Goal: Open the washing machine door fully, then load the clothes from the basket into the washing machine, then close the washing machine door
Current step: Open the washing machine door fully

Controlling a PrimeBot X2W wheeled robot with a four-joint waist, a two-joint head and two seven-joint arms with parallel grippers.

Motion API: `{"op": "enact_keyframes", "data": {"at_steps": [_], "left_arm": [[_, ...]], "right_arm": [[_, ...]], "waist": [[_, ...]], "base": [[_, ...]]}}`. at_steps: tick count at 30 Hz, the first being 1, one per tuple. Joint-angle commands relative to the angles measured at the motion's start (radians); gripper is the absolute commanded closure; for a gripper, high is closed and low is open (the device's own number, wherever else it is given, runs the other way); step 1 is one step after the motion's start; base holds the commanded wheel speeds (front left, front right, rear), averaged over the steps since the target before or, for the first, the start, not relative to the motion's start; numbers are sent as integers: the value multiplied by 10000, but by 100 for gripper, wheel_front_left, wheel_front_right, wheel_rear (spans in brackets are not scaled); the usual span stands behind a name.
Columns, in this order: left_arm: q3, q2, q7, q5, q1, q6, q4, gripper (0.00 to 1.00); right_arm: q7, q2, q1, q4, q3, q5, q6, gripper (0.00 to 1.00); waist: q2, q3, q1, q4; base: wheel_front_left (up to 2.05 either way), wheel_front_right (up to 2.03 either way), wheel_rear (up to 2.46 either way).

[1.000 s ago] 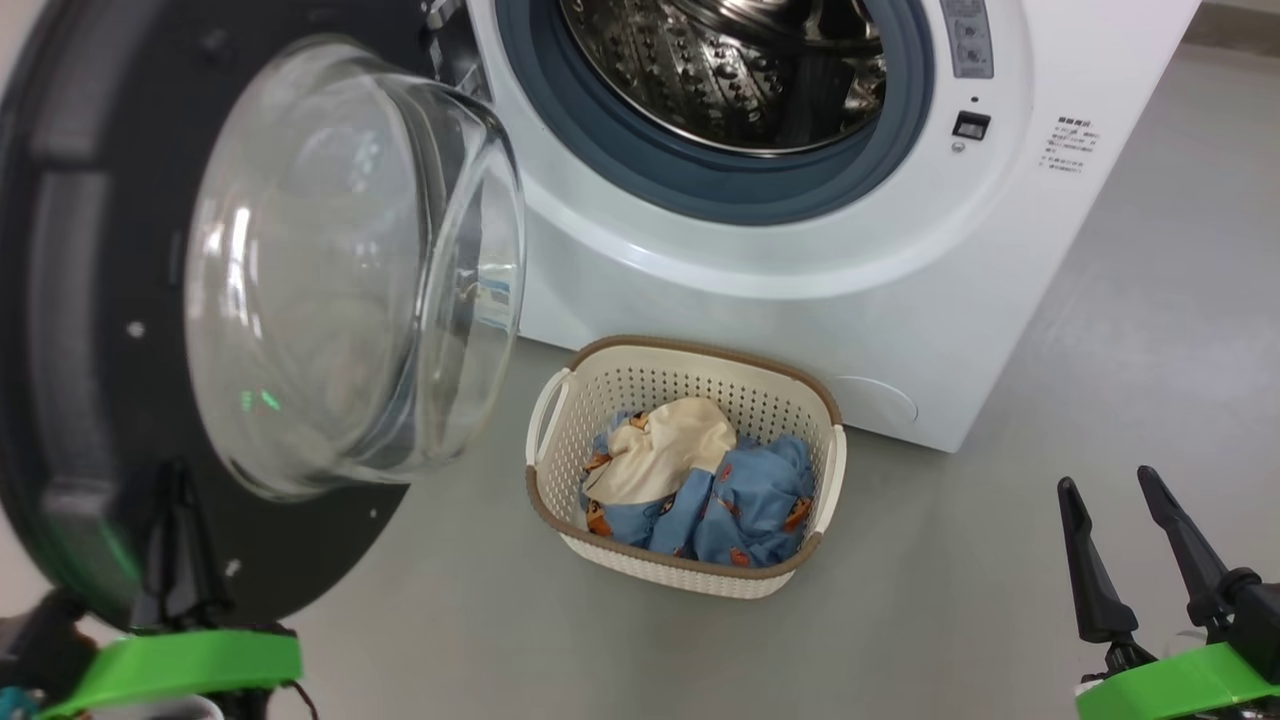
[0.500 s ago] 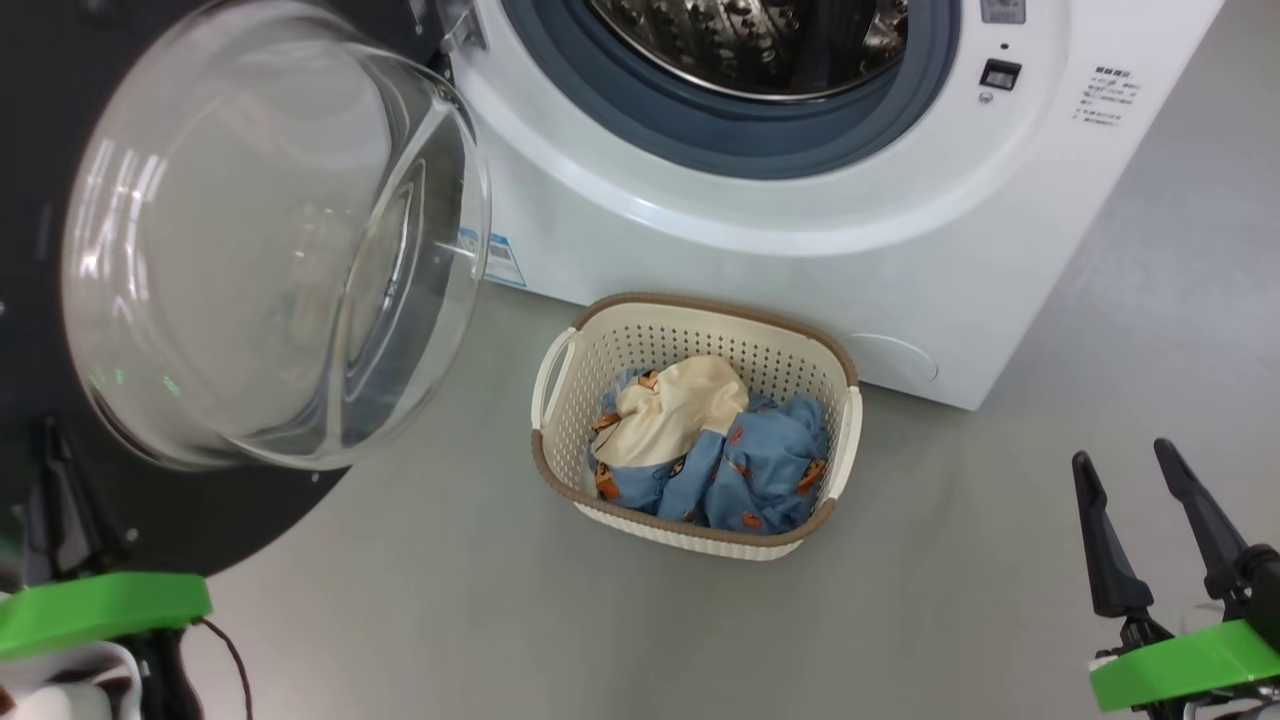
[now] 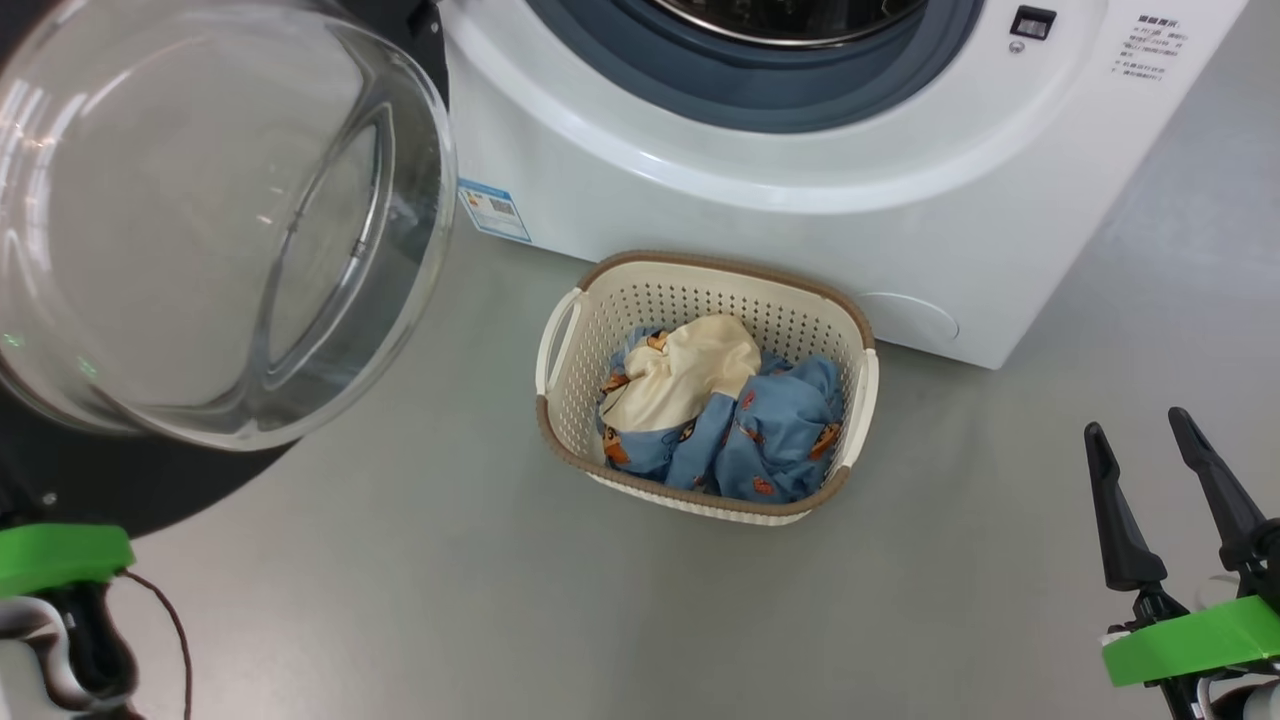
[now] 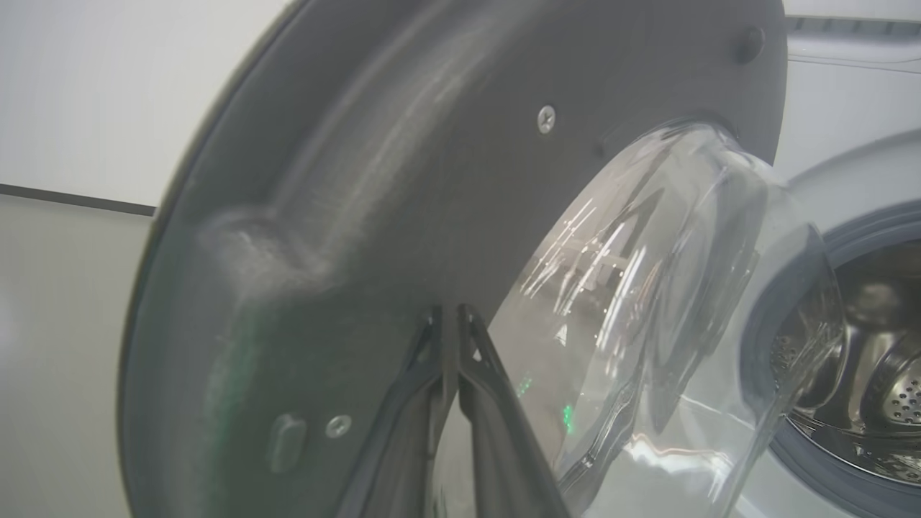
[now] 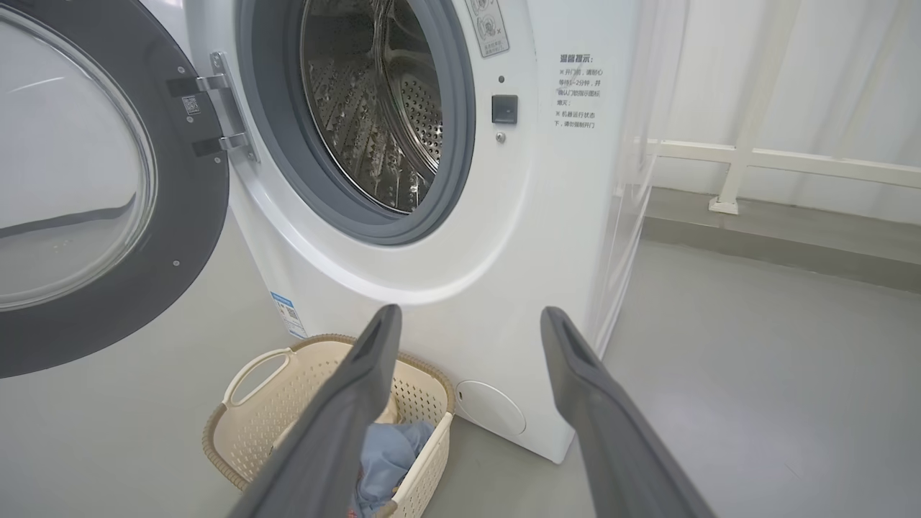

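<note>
Door (image 3: 200,220): swung open on the washer's left side and hung on two hinges (image 5: 216,108). In the head view its glass bowl bulges out over the floor (image 3: 400,580), left of the basket and clear of it.

Washer (image 3: 750,230): the steel drum (image 5: 374,108) is exposed inside the grey-blue gasket (image 3: 760,100). A blue label (image 3: 494,210) sits low on the front.

Basket (image 3: 720,263): on the floor just before the washer's lower front, near a round cap (image 3: 915,320). Clothes (image 3: 720,420): inside the basket, with a cream piece lying over the blue pieces.

Left tool (image 4: 450,316): fingers pressed together with nothing between them. The tips are at the door's dark inner face beside the bowl; contact cannot be confirmed.

Right tool (image 3: 1135,425): fingers spread wide and holding nothing, over bare floor well right of the basket. In the right wrist view one finger (image 5: 345,410) crosses in front of the basket and hides part of it.

A white rail (image 5: 791,162) runs along the wall to the right of the washer.
</note>
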Motion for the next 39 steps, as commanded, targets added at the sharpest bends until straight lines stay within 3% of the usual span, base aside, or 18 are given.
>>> {"op": "enact_keyframes", "data": {"at_steps": [1, 18, 39], "left_arm": [[417, 503, -51, 118, -268, 20, -125, 100], [2113, 1123, -51, 1114, -1833, -350, 1498, 100], [3043, 2026, -51, 2029, -3189, -407, 3094, 100]], "right_arm": [[-124, -187, -296, -270, 213, -139, 44, 0], [-124, -523, -727, -343, 375, -160, 44, 0], [-124, -922, -1106, -478, 472, -168, 44, 0]], "waist": [[-1, 97, 0, 4], [-1, 890, 0, -111], [-1, 1799, 0, -208]], "base": [[0, 0, 0], [0, 0, 0], [0, 0, 0]]}}
